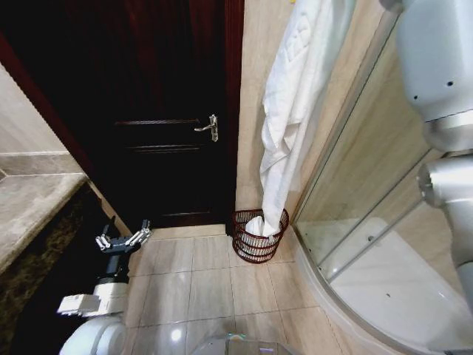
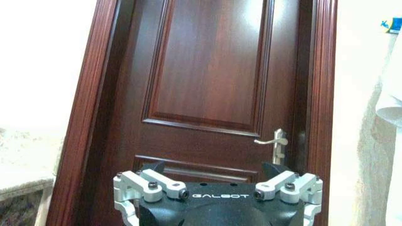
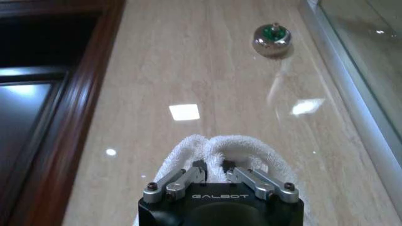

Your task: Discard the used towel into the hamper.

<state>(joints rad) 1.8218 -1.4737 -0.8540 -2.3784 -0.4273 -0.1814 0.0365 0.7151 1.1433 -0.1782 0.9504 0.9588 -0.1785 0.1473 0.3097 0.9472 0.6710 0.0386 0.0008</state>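
Note:
The used towel (image 1: 295, 96) is white and hangs in a long fold against the beige wall. Its lower end rests inside the hamper (image 1: 260, 237), a small round reddish-brown wire basket on the floor by the door frame. In the right wrist view my right gripper (image 3: 213, 167) is shut on the towel's top fold (image 3: 220, 146), held up close to the wall below a chrome hook (image 3: 271, 40). My right arm (image 1: 440, 89) is raised at the right. My left gripper (image 1: 123, 238) stands open low at the left, facing the door, fingers (image 2: 154, 179) spread around nothing.
A dark wooden door (image 1: 162, 111) with a metal handle (image 1: 209, 128) stands shut behind the hamper. A curved glass shower enclosure (image 1: 369, 214) closes off the right. A stone counter (image 1: 29, 200) runs along the left. Tiled floor (image 1: 199, 288) lies open between them.

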